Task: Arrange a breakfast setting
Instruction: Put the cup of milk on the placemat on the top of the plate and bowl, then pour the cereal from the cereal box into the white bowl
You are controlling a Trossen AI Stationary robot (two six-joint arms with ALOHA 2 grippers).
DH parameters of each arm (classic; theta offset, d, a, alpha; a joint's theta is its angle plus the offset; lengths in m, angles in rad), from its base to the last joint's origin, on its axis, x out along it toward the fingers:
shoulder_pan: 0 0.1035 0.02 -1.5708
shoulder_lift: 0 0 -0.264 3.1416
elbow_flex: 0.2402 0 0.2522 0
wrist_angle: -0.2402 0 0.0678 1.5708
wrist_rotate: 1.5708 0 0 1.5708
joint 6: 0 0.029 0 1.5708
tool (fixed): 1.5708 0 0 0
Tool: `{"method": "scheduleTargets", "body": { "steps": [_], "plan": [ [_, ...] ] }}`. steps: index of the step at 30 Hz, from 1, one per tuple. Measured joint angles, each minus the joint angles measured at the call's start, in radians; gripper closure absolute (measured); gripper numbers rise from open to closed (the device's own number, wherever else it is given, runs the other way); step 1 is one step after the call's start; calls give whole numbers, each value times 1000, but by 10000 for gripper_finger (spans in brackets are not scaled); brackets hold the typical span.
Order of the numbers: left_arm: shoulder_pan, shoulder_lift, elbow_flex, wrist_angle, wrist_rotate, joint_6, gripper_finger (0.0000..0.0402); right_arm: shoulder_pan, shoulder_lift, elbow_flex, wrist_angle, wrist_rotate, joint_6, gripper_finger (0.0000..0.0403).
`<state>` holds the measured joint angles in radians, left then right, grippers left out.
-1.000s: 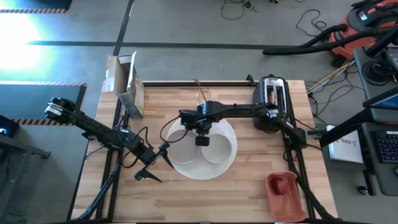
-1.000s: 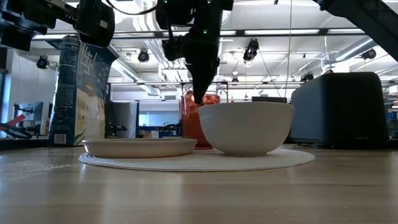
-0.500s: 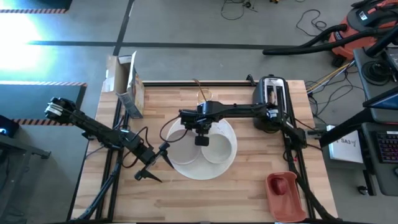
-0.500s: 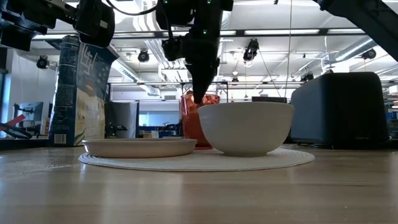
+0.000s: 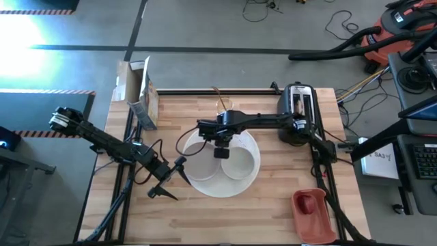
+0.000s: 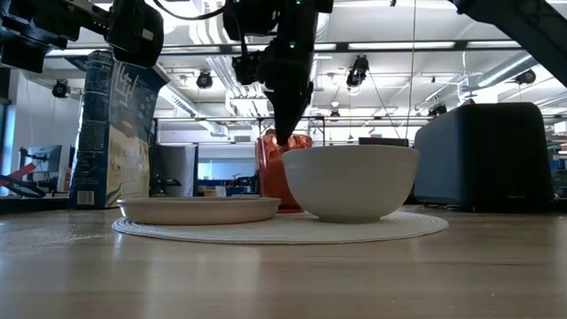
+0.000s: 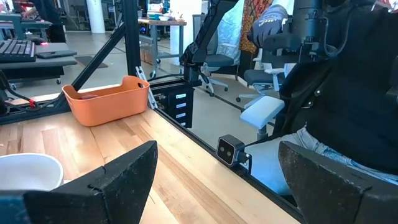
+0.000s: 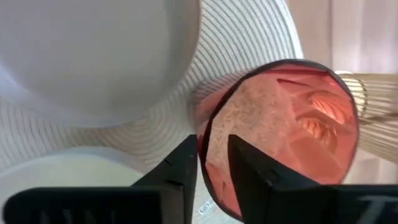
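The left gripper (image 5: 166,183) hangs with its fingers spread wide and nothing between them, above the wood table (image 5: 205,219) just beside the round white mat (image 5: 254,147). On the mat sit a shallow white plate (image 6: 199,209) and a small white bowl (image 6: 351,182). The right gripper (image 8: 213,163) straddles the red cup (image 8: 283,130) rim, fingers narrowly parted either side of the wall. A toaster (image 5: 298,113) stands far right.

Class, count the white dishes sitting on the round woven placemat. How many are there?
2: a shallow plate on the placemat's left-arm side, and a deeper bowl on its right-arm side. Others may be hidden beneath the right arm.
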<state>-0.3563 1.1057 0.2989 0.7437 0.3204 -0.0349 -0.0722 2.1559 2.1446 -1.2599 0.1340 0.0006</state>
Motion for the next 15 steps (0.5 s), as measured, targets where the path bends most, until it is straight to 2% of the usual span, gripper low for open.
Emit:
{"method": "scheduleTargets", "body": {
  "steps": [6,15],
  "plan": [
    [0,0,0,-5,0,0,84,0,-19,52,-108,8,50,297],
    [0,0,0,-8,0,0,84,8,-107,89,-267,5,233,294]
  ]
}}
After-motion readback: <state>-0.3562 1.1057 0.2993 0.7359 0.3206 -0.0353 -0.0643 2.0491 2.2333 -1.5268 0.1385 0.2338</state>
